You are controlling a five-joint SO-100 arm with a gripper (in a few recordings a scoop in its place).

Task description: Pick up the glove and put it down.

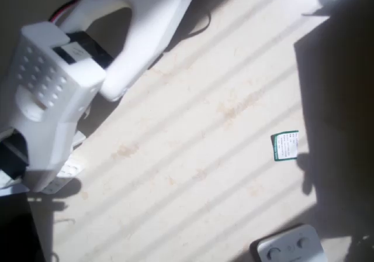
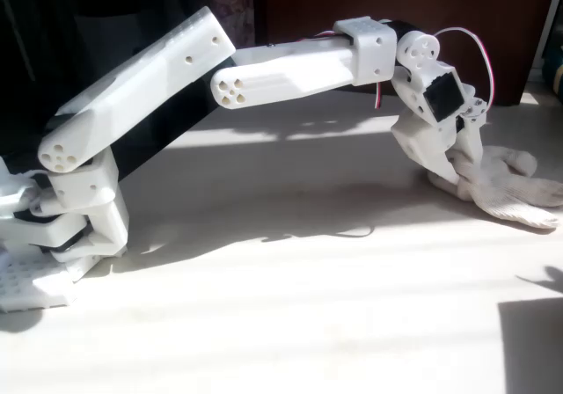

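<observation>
One white arm (image 2: 176, 95) stretches across the table (image 2: 264, 324) in the fixed view, its base at the near left edge, the upper link rising toward the middle and the forearm running level to the right. At the far right the wrist bends sharply down, so that the gripper (image 2: 456, 170) points at the tabletop.

Much of the near table is bare, striped with sun and shadow, and open between the base and the gripper. In the overhead view the arm's housing fills the upper left, and the pale surface spreads free to the right of it. A small green-edged white card (image 1: 286, 145) lies alone at the right, and a grey device with round buttons (image 1: 289, 246) sits at the bottom edge, well apart from the arm.

Farthest off in the fixed view, the glove (image 2: 506, 183) lies on the table at the right edge, cream and wrinkled. The fingers (image 2: 440, 161) come down onto its left end and touch the cloth; they stand nearly closed, but whether they are pinching it cannot be made out.
</observation>
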